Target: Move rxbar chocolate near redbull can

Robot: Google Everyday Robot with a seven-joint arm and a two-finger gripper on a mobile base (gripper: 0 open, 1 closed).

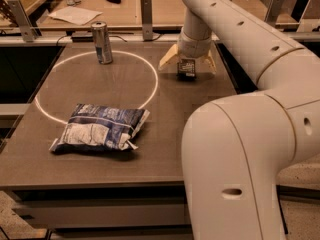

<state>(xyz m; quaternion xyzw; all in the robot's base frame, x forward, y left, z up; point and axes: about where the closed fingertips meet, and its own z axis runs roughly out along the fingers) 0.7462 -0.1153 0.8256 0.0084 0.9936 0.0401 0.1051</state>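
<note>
Brown table [100, 84] holds a redbull can [102, 43] at the back. Well apart, right of the can, lies the rxbar chocolate [187, 69]. The gripper [187, 65] straddles it, fingers spread. Grasping and carrying are not yet done.

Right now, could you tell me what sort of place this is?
Likely a robotics lab: a test table marked with a white circle, cluttered desks behind, the gripper over the rxbar chocolate at its far side.

The redbull can [102, 42] is shiny metal; the chip bag [100, 129] is glossy crinkled plastic; the gripper [188, 67], over the rxbar chocolate [187, 72], is smooth matt plastic.
</note>
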